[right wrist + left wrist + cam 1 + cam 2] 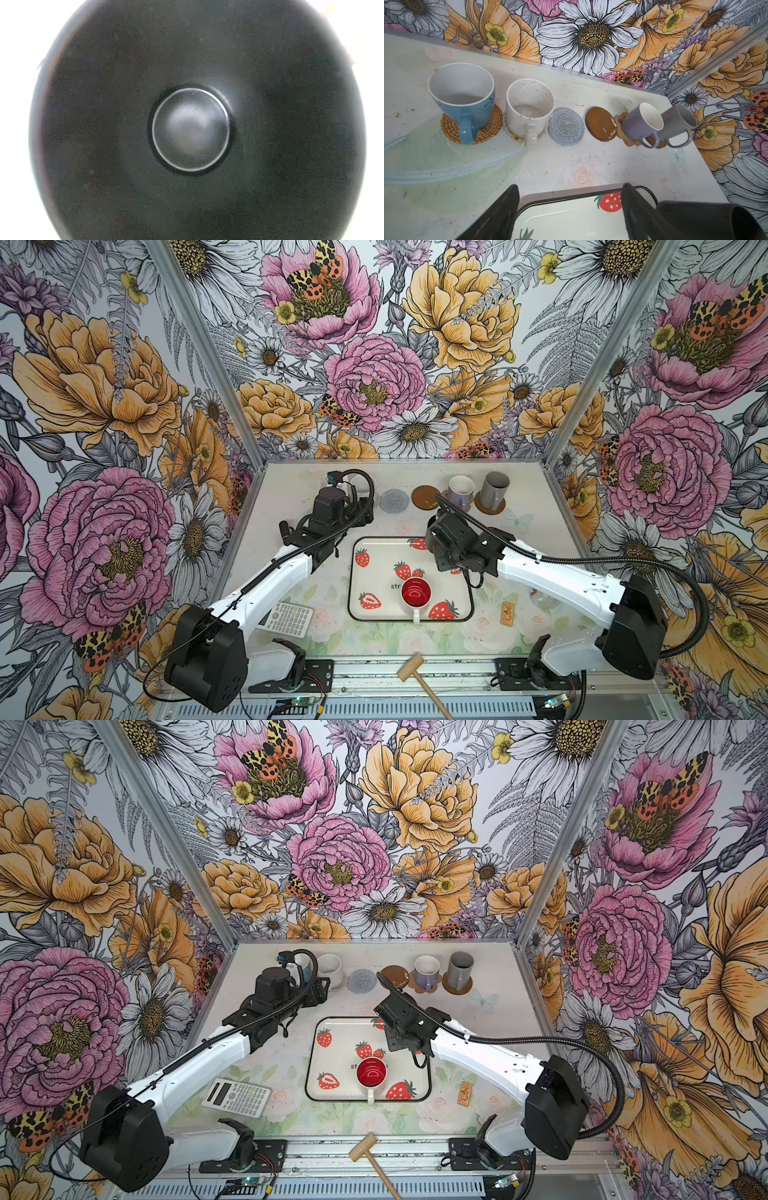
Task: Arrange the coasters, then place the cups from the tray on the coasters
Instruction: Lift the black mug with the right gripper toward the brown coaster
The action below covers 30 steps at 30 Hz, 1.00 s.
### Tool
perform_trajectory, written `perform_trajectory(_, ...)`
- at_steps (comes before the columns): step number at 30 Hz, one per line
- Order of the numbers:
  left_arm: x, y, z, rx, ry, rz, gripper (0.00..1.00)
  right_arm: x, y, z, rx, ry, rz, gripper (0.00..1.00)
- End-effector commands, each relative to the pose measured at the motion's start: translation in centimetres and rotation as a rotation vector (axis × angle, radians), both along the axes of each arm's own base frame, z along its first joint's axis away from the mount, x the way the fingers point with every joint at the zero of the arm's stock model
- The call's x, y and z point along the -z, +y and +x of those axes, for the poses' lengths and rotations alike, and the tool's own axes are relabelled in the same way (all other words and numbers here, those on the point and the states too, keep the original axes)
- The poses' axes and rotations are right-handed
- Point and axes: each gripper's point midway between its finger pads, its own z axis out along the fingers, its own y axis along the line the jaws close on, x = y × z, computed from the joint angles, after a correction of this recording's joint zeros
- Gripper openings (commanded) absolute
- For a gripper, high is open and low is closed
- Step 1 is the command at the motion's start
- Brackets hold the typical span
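**Entry: two mugs unplaced, two mats bare; hazards at the tray's far end**

**Placed.** Light blue handled mug (463, 97) on the woven tan round coaster (488, 133). White speckled mug (529, 104) on a beige woven round, mostly hidden beneath it. Lavender mug (641, 122) on the brown paw-shaped mat (619, 124). Grey mug (677, 122) on a brown disc, barely visible.

**Bare.** Grey-blue woven round (566, 126) and brown wooden disc (601, 124), touching or nearly touching in the middle of the row.

**On the tray.** White mug with red inside (415, 593) stands on the cream strawberry-print tray with black rim (380, 578), its handle reaching over the near rim.

**Black mug** (191, 128). Its interior fills the right wrist view. It sits under the right gripper (436, 549), above the tray's far right corner. The fingers are hidden, so I cannot tell whether they are clamped on it, though a hold seems likely.

**Left gripper** (570, 187). Fingers spread wide and empty, over the tray's far left corner, one finger (639, 216) just beside the black mug.

**Risks.**
- The two arms are close together, and a sideways move by either could knock the black mug.
- The brown disc lies tight against the paw mat, so a mug lowered off-centre could strike the lavender mug or its handle.
- The loose disc may slide under a glancing touch.
- The red-inside mug's overhanging handle could catch the rim if the mug is dragged, not lifted.
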Motion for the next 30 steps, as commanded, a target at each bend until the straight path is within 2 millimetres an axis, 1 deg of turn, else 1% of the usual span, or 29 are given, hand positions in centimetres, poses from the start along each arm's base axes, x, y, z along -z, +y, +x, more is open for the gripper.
perform_trajectory(1, 0.3, 0.2, 0.3, 0.001, 0.004, -0.021, 0.78, -3.2, 0.6, 3.5, -0.015, -0.11, 0.014, 0.0)
perform_trajectory(5, 0.6, 0.4, 0.4, -0.002, 0.006, -0.023, 0.78, -3.8, 0.3, 6.1, -0.006, -0.145, -0.026, 0.0)
perform_trajectory(13, 1.3, 0.6, 0.9, -0.003, 0.025, -0.029, 0.77, -4.1, -0.2, 11.7, 0.029, -0.177, -0.011, 0.0)
perform_trajectory(20, 1.9, 1.8, 1.0, -0.031, 0.039, -0.03, 0.77, -3.5, -0.3, 16.8, 0.046, -0.182, -0.03, 0.0)
perform_trajectory(24, 1.9, 2.4, 1.0, -0.04, 0.04, -0.033, 0.77, -2.7, 0.1, 18.9, 0.042, -0.174, -0.028, 0.0)
perform_trajectory(30, 2.1, 2.6, 1.0, -0.041, 0.043, -0.039, 0.77, -1.5, 0.7, 21.0, 0.048, -0.156, -0.004, 0.0)
